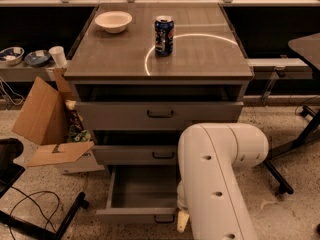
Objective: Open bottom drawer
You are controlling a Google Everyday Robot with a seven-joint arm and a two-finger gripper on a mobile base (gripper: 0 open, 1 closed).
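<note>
Three drawer fronts on the grey cabinet [205,59]. The bottom drawer [142,190], with the shortest front and a plain grey tray, stands pulled well out, so we judge the task nearly done. The gripper [182,221] sits at that drawer's front right corner, just beside its small dark bar handle [165,218], mostly hidden under the white arm [215,184]; we cannot tell whether it grips anything. Risks: a skewed pull could jam the drawer, and further travel could drive its left corner into the black chair leg [70,215].
</note>
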